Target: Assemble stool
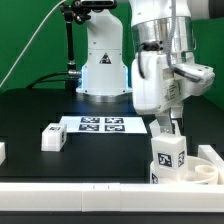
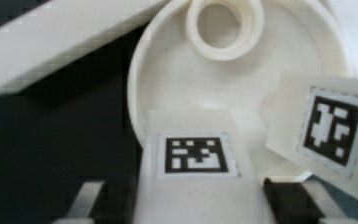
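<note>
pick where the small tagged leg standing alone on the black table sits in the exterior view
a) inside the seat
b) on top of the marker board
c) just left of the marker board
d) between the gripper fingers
c: the leg stands on the dark table at the marker board's edge on the exterior view's left, well apart from the seat and the gripper.

Arm (image 1: 152, 70) coming down from above, gripper (image 1: 170, 128) pointing straight down, fingers (image 2: 91, 198) half closed on a block
</note>
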{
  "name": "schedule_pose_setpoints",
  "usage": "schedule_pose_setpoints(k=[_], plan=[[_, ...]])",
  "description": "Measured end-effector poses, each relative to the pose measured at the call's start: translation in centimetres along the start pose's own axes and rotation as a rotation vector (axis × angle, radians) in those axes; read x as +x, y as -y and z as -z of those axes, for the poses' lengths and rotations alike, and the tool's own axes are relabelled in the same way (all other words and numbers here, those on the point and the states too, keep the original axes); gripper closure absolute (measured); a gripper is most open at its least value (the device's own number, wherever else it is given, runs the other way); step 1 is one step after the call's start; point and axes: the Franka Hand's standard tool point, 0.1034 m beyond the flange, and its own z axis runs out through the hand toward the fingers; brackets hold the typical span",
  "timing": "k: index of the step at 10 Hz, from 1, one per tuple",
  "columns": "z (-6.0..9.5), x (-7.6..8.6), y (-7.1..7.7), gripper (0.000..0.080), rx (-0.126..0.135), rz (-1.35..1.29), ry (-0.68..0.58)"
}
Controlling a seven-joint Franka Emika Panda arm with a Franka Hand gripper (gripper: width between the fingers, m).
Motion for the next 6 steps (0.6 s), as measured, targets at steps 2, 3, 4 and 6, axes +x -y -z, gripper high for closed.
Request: schedule_pose_setpoints(k=[2, 3, 4, 6], plan=[[-0.02, -0.12, -0.10, 0.0461, -0.002, -0.100, 0.008], [-0.02, -0.21, -0.17, 0.0461, -0.003, -0.139, 0.014], [-0.03, -0.30, -0.25, 0.0461, -0.005, -0.165, 0.025], [-0.05, -0.55, -0.44, 0.0461, -0.003, -0.234, 0.047]])
